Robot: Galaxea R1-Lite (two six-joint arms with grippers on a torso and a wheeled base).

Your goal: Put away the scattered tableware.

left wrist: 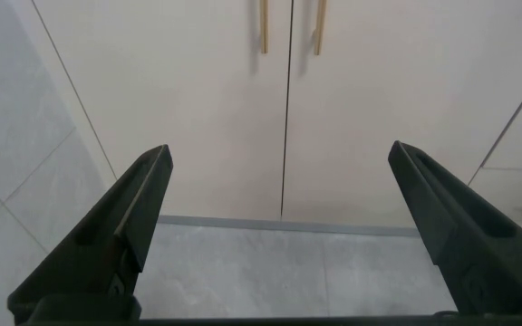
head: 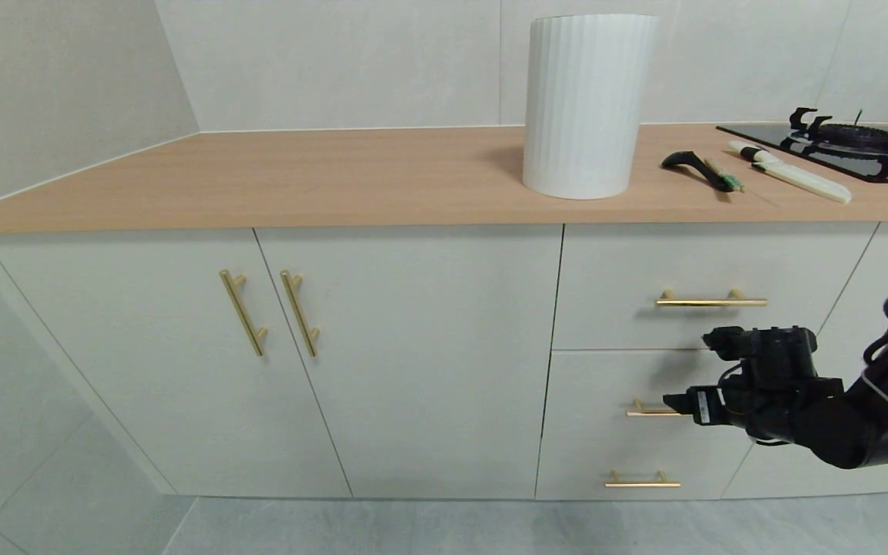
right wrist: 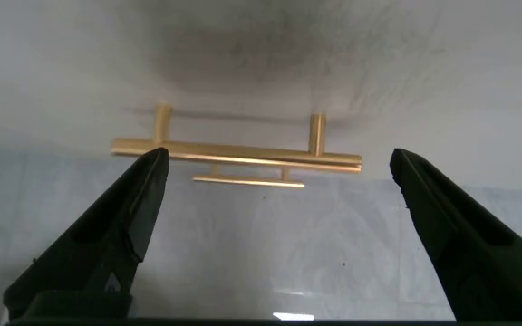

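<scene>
Right hand (head: 687, 368), fingers spread, faces the middle drawer handle (right wrist: 238, 154) at right; left hand (left wrist: 279, 158), equally spread, faces the cupboard doors (left wrist: 198, 109). Knife (head: 791, 173) lies on the surface (head: 297, 169).

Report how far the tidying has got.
Nothing looks put away yet: the knife and black-handled tool lie on the counter, and the drawers are shut. In hand: the right gripper, open, faces the middle drawer handle. Left: open it, then stow the tableware.
</scene>
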